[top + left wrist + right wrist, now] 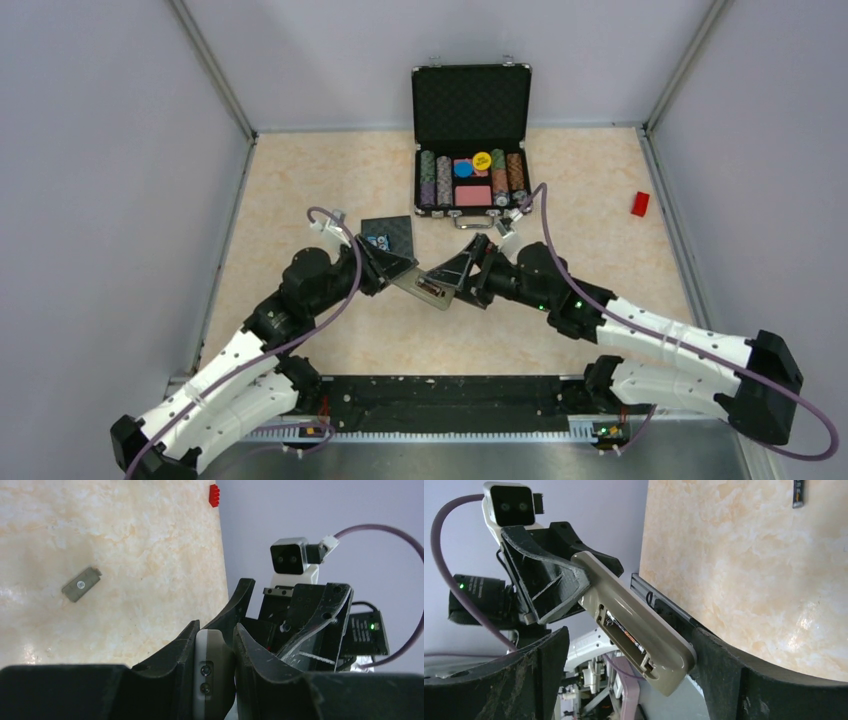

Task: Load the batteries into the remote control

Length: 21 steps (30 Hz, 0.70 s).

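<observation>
"Where's the remote (212, 672)?"
"In the air, pinched in the left claw (215, 636), a battery (624, 631) in its slot."
"The right claw (630, 641)?"
"Spread wide, the remote's end between its fingers."

The remote (210, 672) is sitting between the closed jaws of the left gripper (215, 630), its free end reaching between the spread jaws of the right gripper (631, 640). One battery (623, 631) is lying in its compartment. A second battery (798, 492) is lying on the table (734, 570), well ahead of the right jaws. A cover plate (81, 584) is lying ahead-left of the left jaws.
</observation>
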Available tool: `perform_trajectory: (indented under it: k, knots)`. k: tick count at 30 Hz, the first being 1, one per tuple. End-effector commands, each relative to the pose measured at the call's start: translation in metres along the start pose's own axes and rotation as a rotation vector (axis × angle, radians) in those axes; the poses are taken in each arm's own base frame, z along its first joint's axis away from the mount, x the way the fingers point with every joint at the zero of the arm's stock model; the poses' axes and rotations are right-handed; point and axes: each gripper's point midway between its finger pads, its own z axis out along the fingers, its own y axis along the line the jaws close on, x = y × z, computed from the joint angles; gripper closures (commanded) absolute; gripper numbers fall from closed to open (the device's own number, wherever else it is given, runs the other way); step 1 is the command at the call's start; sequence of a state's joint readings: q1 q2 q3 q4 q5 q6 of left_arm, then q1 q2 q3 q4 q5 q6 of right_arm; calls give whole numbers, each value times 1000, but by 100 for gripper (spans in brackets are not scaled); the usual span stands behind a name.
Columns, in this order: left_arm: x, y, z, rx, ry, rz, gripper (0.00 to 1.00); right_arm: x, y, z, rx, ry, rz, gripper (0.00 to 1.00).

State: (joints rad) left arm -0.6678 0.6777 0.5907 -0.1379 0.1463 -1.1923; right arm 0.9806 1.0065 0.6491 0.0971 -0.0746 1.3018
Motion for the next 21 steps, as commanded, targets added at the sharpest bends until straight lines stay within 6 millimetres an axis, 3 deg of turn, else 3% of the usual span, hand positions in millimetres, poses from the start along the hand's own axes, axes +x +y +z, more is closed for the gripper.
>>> perform_trajectory:
  k: [1, 4, 5, 9, 14, 21]
  knots:
    - [0, -33, -11, 133, 20, 188, 100, -18, 44, -24, -152, -18, -212, 9]
    - [-2, -29, -18, 90, 28, 271, 100, -21, 36, -33, -116, 1, -350, 10]
    - [-11, -22, -20, 31, -13, 284, 100, -23, 32, -35, -86, -1, -380, 11]
    - [-40, 30, -37, -284, -148, 288, 100, -37, 5, -31, 80, -25, -463, 18]
    - [-64, 64, -65, -498, -290, 255, 100, -43, -38, 11, 291, 28, -529, 37]
    - [-86, 84, -106, -637, -449, 238, 100, -41, -80, 84, 603, 27, -722, 41]
